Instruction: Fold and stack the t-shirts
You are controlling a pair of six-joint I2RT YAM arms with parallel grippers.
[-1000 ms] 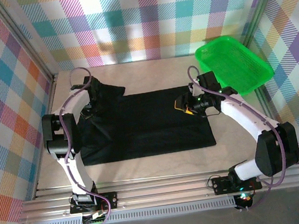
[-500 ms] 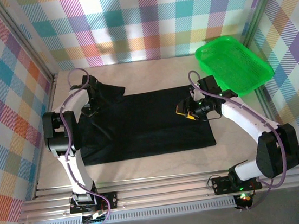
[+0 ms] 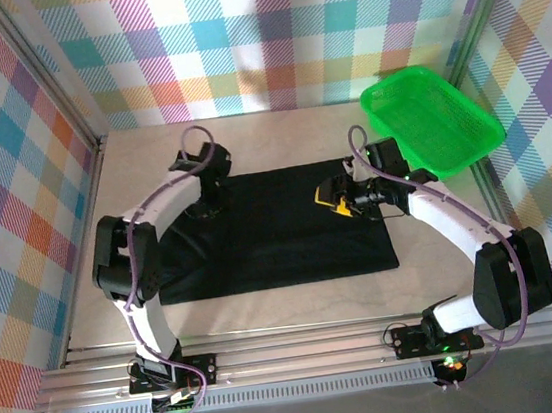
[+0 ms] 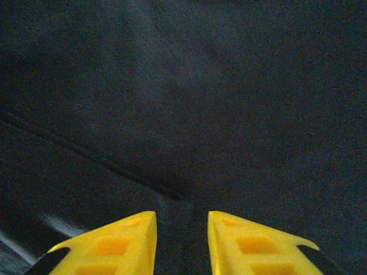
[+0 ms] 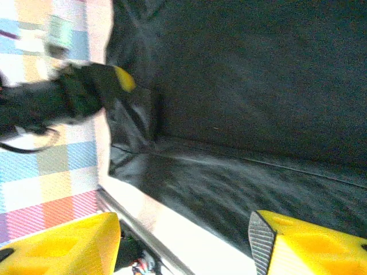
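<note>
**Top external.**
- Item: one black t-shirt (image 3: pixel 280 236), spread flat on the counter (image 3: pixel 277 131) between your two arms.
- Change: the sleeve that stood bunched and raised at the far-left corner a second ago still sticks out past the shirt's far edge. The outline does not read as a near rectangle.
- Left pincer (image 3: pixel 201 209): has swung inward from that corner and sits low over the shirt's far-left part.
- Right pincer (image 3: pixel 333 200): hangs over the far-right part, much where it was.
- Judgement: count the left sleeve fold as not yet laid. The right side and the later folds look not yet done.
- Container: green mesh basket (image 3: pixel 437 126) in the far-right corner, near the shirt but apart from it. It holds nothing.

**Left wrist.**
- Your left pincer (image 4: pixel 182 220) has its jaws a little apart with nothing between them.
- Black cloth (image 4: pixel 229 114) lies just below, with a crease running across it.

**Right wrist.**
- Your right pincer (image 5: pixel 184 229) has its jaws wide apart and empty.
- It sits above the shirt's edge, where a pale strip of counter shows.
- The shirt (image 5: pixel 258 86) lies beyond.
</note>
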